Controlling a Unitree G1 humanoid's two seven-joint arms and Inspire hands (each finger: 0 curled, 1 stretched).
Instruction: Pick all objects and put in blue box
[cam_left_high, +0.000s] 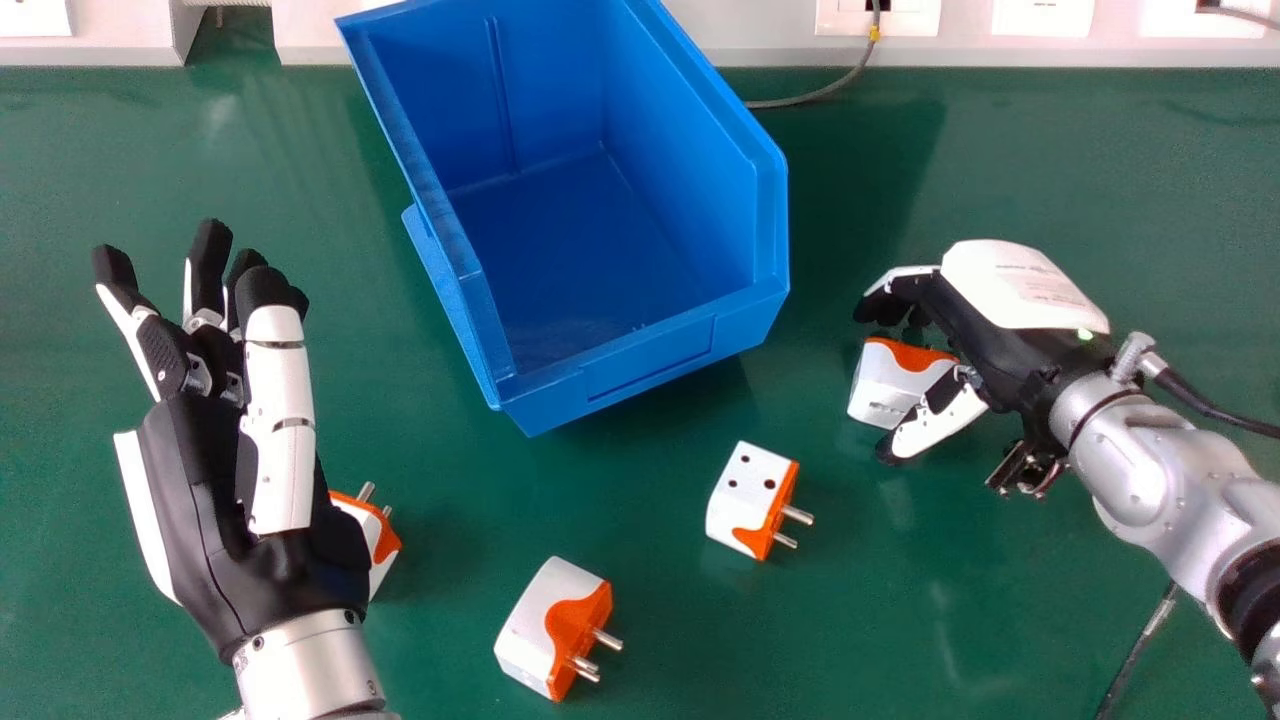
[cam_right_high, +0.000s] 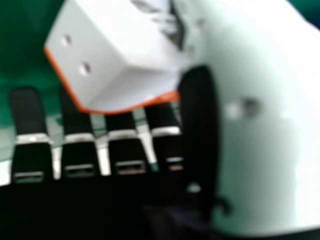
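White and orange, a plug adapter (cam_left_high: 880, 385) lies between the thumb and relaxed fingers of the right hand (cam_left_high: 985, 325), partly covered; the left hand (cam_left_high: 285, 575), unclenched, partly hides a second adapter (cam_left_high: 386, 543).

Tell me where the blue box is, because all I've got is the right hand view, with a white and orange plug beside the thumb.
Observer: In the head view, the blue box stands to the left of the right hand.
Operator: Okay, how many other plugs are out there?
Observer: Three: a middle plug, a near plug and a left plug, all outside the box.
Operator: And what about my left hand?
Observer: The left hand is at the left of the head view, partly covering the left plug from that camera.
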